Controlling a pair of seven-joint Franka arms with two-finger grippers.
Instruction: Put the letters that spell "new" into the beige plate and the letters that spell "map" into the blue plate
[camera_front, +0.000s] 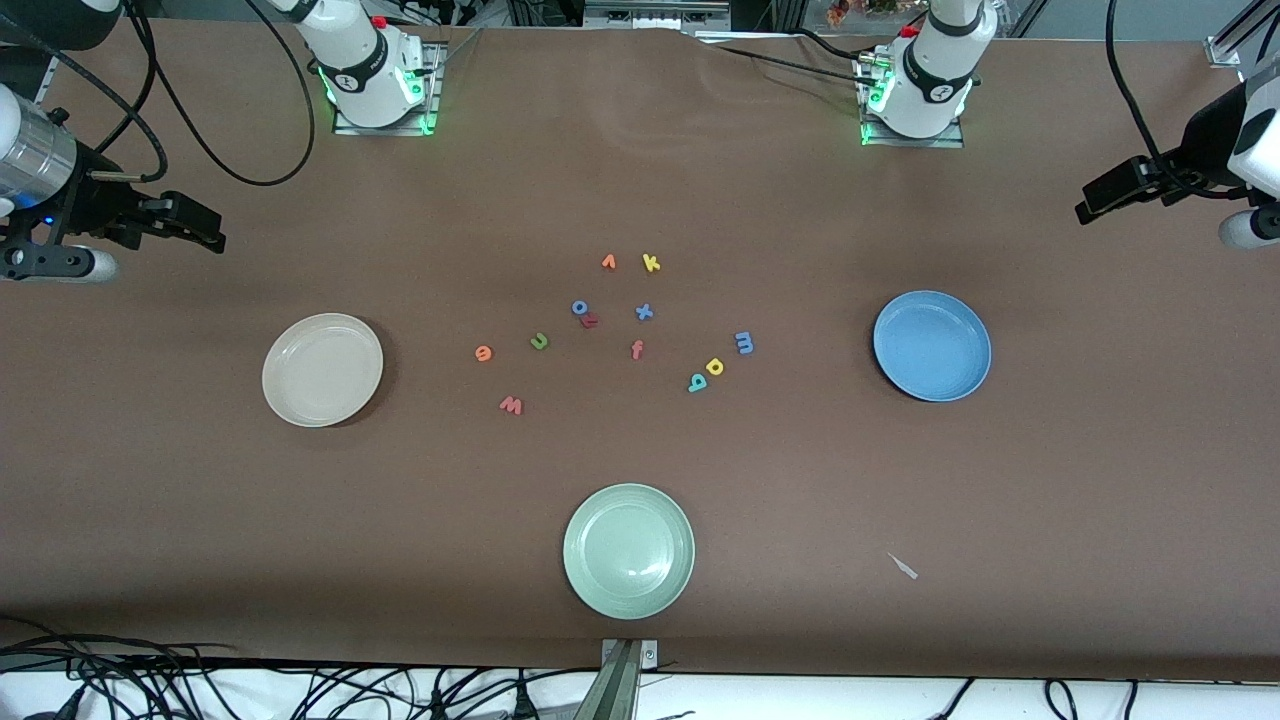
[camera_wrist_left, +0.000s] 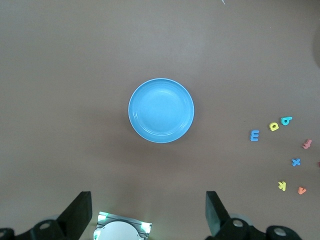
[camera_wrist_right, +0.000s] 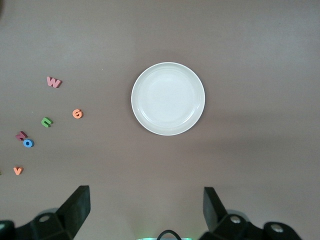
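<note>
- Left gripper (camera_wrist_left: 147, 215) high over blue plate (camera_front: 932, 345), fingers spread, empty; right gripper (camera_wrist_right: 145, 212) likewise over beige plate (camera_front: 322, 369).
- Letters n (camera_front: 539, 341), e (camera_front: 484, 352), w (camera_front: 511, 405), m (camera_front: 744, 343), yellow letter (camera_front: 715, 366), teal letter (camera_front: 696, 382) loose on table between the plates.
- Mixed among strays: k (camera_front: 651, 263), x (camera_front: 644, 312), f (camera_front: 637, 349), o (camera_front: 580, 307) touching r (camera_front: 590, 321).
- Green plate (camera_front: 628, 550) nearest front camera.

Both arms wait raised at the table's ends, left gripper (camera_wrist_left: 147, 212) and right gripper (camera_wrist_right: 146, 210) spread wide.
</note>
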